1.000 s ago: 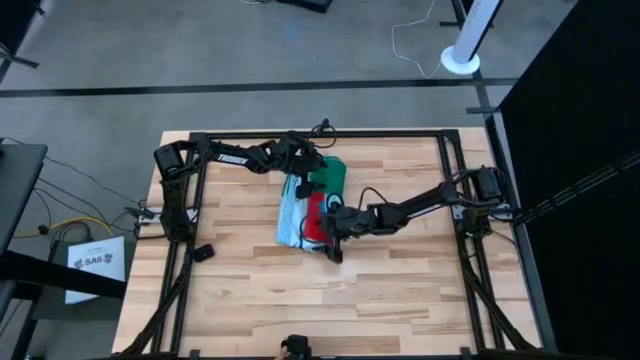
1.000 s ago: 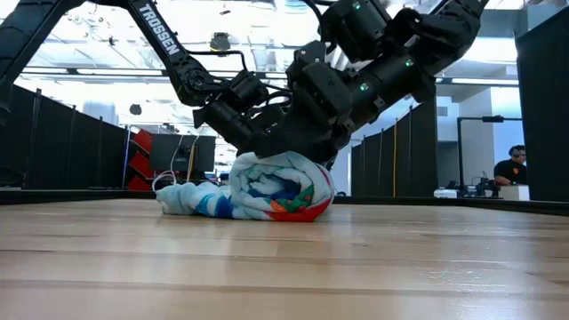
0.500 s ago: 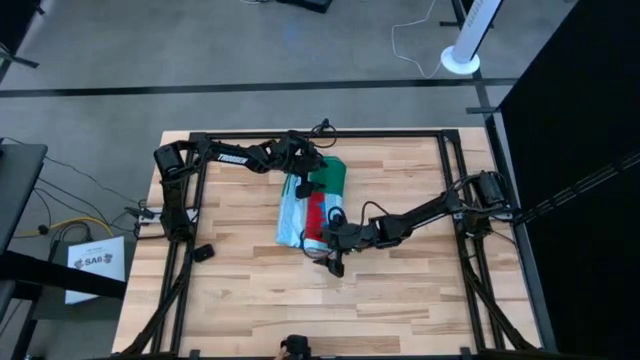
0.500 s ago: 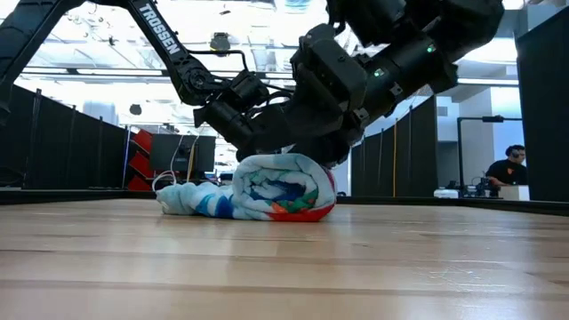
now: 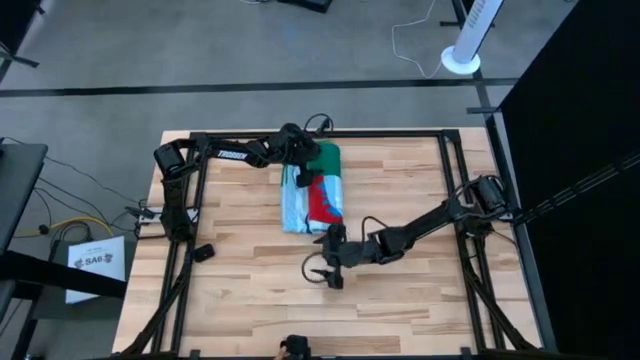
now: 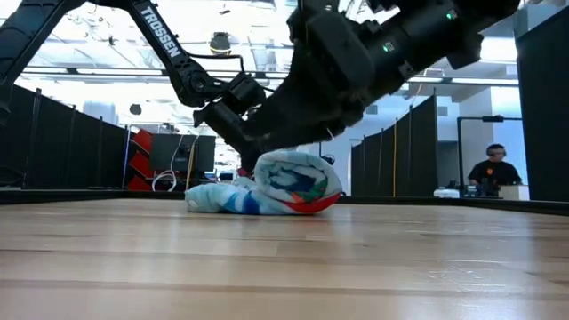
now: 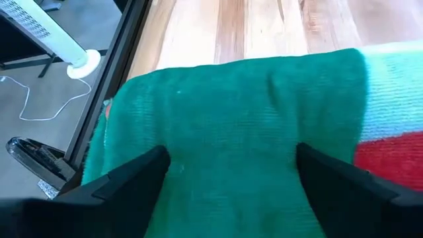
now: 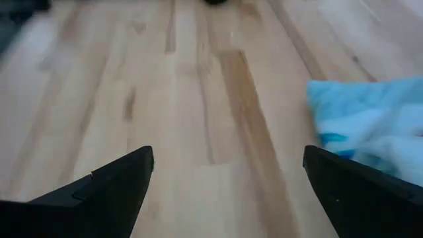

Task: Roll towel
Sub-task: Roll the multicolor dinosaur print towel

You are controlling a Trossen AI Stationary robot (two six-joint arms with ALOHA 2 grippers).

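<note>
The towel (image 5: 314, 195) lies rolled into a short thick roll on the far middle of the table, its long side on the wood. Its far end is green, and red and light-blue print shows farther along. The low view shows the roll's spiral end (image 6: 295, 185) with a loose flap to the left. My left gripper (image 5: 302, 170) is open over the green far end (image 7: 231, 125). My right gripper (image 5: 319, 270) is open and hangs over bare wood, on the near side of the roll. A light-blue corner of the towel (image 8: 370, 132) shows beside it. My left gripper's spread fingers (image 7: 132, 182) lie on the towel's green far end (image 7: 231, 152), a wide span of cloth between them. They come slanting down from the table's far left. The cloth there lies on the roll, not lifted. Whether they press it I cannot tell.
A black frame rail (image 5: 320, 133) runs close behind the towel's far end, with side rails left and right. A small black object (image 5: 203, 252) sits near the left rail. Open wood (image 5: 400, 300) lies at the near side. A person (image 6: 494, 169) sits beyond the table.
My right gripper has drawn off the towel's near end and gone toward the table's near edge. The towel has shifted a little toward the far edge, and its loose left flap has narrowed, so the roll looks tighter.
</note>
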